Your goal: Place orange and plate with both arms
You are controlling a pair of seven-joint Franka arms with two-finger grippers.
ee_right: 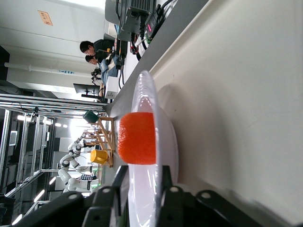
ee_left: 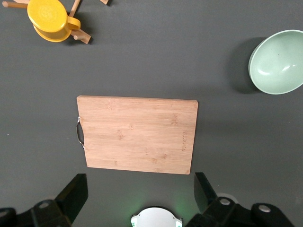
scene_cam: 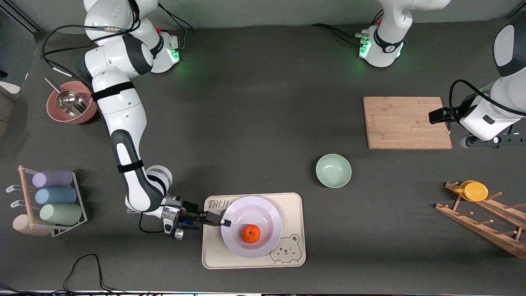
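Dark grey matting covers the table (scene_cam: pixel 254 123), and the landmark on it is one cream tray (scene_cam: pixel 294 205) with a bear face drawn in one corner and letters reading "TAIJI" at another, the rest cut off by the plate. That one plate (scene_cam: pixel 263 209) rests on the tray, and the single orange (scene_cam: pixel 250 233) lies in the plate's well.

At the plate's rim, on the tray's side toward the right arm's end of the table, the right gripper (scene_cam: pixel 224 222) has its two fingers narrowed onto the rim (the right wrist view shows the rim (ee_right: pixel 142 198) passing between them, with the orange (ee_right: pixel 137 138) just past). The plate lies flat on the tray.

Farther from the front camera than the tray, toward the left arm's end, sits one pale green bowl (scene_cam: pixel 333 170), and farther again one wooden cutting board (scene_cam: pixel 407 122). The left gripper (ee_left: pixel 142 198) hangs over the mat beside that board, jaws spread wide, holding nothing.

One yellow cup (scene_cam: pixel 474 191) perches on a wooden rack (scene_cam: pixel 485 224). Toward the right arm's end are four pastel cups (scene_cam: pixel 53 196) in a wire holder and one pink bowl (scene_cam: pixel 55 113) with a metal scoop.
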